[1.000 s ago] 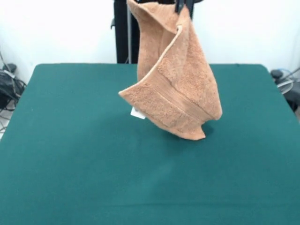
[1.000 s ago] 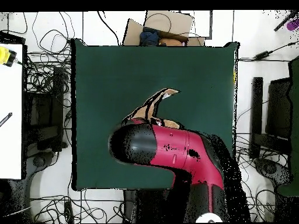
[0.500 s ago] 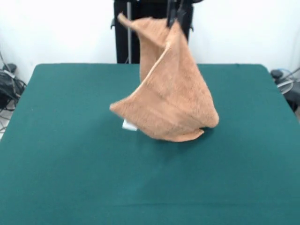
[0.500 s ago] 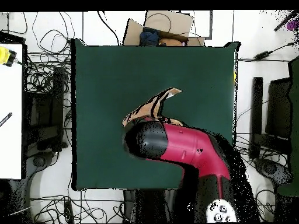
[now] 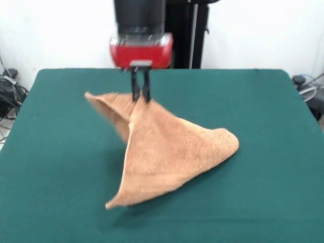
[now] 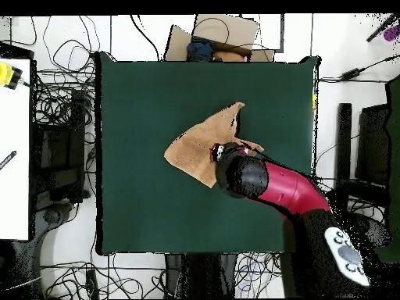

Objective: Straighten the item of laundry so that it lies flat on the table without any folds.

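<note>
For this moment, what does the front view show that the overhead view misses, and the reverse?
Only the front view shows the end effector pinching a raised peak of the towel, with the cloth draping down from it. Only the overhead view shows the cables all around the table, the red arm reaching in from the lower right, and the towel's outline from above. Both show the towel folded on the green table, not flat.

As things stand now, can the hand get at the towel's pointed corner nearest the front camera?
Probably not at once: the hand is shut on the towel at a raised fold. That corner lies on the table with nothing covering it, so releasing first would free it.
</note>
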Available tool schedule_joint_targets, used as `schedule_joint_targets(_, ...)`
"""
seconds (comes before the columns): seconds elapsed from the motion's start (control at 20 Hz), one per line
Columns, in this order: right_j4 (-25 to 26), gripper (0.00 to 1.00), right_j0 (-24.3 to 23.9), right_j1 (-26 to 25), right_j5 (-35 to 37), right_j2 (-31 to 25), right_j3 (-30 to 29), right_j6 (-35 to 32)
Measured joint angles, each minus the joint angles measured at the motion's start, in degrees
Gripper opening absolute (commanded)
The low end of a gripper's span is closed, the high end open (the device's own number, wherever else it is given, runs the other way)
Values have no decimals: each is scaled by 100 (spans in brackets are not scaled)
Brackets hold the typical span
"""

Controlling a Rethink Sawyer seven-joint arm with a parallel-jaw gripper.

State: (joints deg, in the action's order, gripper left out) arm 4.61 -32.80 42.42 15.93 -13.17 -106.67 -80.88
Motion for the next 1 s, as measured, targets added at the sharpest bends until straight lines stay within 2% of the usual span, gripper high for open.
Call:
schedule_joint_targets(0.25, 499, 0, -466, -698, -339, -295, 50, 0)
schedule_joint_targets(0.55, 975, 0, -652, -1186, -340, -490, 77, 0)
schedule_joint_targets(1.0, 1185, 0, -665, -1307, -339, -659, 78, 0)
